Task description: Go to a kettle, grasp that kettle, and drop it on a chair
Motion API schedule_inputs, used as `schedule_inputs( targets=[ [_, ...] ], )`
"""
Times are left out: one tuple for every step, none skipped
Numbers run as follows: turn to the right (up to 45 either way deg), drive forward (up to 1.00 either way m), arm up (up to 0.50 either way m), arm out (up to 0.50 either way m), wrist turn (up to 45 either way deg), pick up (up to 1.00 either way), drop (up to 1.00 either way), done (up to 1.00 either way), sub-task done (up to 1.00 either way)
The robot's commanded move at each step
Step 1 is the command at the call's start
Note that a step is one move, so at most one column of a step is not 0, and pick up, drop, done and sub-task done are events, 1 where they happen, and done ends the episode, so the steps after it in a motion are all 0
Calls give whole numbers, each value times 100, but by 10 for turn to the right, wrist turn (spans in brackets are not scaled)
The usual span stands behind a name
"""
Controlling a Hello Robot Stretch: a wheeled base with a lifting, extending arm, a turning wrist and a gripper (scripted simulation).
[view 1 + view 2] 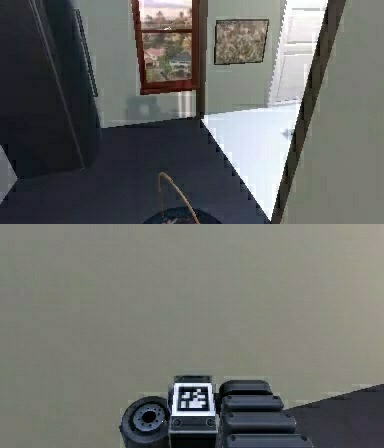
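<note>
Dark floor (130, 160) | kettle (176, 205) at bottom edge | gripper (146, 422) before wall (190, 294); relation unclear

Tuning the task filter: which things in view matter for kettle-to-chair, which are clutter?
Job:
dark round thing with an arched handle, perhaps the kettle
gripper, cannot tell whether it holds anything

Lying about:
window
wall picture
white door
tall dark cabinet
</note>
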Motion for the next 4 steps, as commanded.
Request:
schedule_inputs(
  targets=[
    [0,100,0,0,0,0,0,0,0],
    [90,0,0,0,0,0,0,0,0],
    [0,10,0,0,0,0,0,0,0],
    [240,0,0,0,0,0,0,0,0]
  ],
)
